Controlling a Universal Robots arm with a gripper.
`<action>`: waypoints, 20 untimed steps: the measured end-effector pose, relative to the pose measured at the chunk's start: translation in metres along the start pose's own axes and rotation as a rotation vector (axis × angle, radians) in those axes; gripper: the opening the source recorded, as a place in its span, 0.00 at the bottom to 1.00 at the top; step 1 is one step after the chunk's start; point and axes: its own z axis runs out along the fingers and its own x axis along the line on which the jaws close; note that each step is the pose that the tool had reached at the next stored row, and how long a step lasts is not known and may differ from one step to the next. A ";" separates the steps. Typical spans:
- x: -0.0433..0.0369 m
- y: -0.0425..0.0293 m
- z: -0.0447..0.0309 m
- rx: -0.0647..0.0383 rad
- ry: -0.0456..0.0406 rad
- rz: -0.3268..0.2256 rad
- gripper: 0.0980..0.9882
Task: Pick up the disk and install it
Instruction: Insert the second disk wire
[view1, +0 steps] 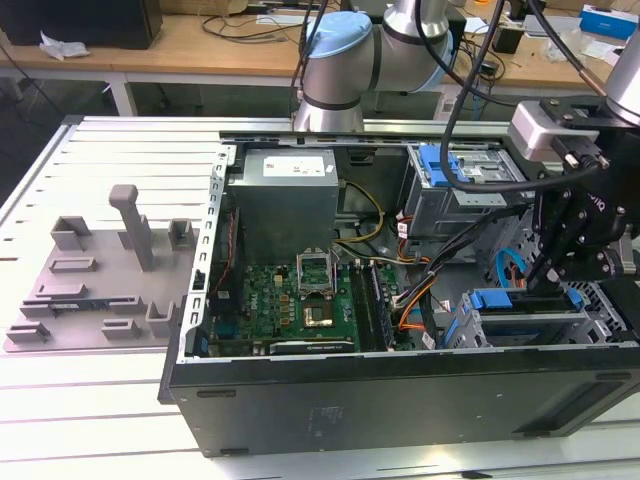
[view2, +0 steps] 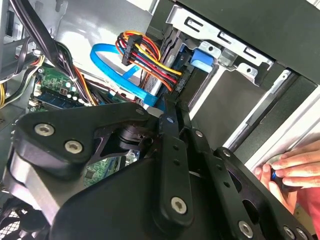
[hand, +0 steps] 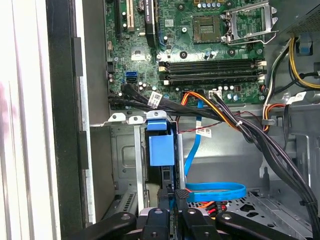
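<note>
The disk (view1: 525, 312) stands on edge in the drive cage at the front corner of the open computer case (view1: 400, 395), on the exterior view's right. Its blue carrier bracket (hand: 161, 146) sits between the cage's metal rails, and its blue tab (view2: 202, 59) lies against the cage frame. My gripper (view1: 548, 275) reaches down into the case from above. Its black fingers meet on the thin upper edge of the carrier in both wrist views (hand: 172, 195) (view2: 169, 107). Most of the drive's body is hidden inside the cage.
Black, orange and yellow cable bundles (hand: 235, 122) and a blue data cable (hand: 215, 190) cross beside the cage. The motherboard (view1: 300, 305) and grey power-supply box (view1: 283, 195) fill the case's left part. A second cage with a blue latch (view1: 440, 165) stands behind. A person's hand (view2: 292, 170) rests outside the case wall.
</note>
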 end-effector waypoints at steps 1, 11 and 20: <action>0.0000 0.0000 0.0002 0.000 0.0000 0.000 0.07; -0.0013 -0.0001 0.0026 0.000 -0.0001 0.000 0.07; -0.0026 -0.0008 0.0050 0.000 -0.0002 -0.001 0.07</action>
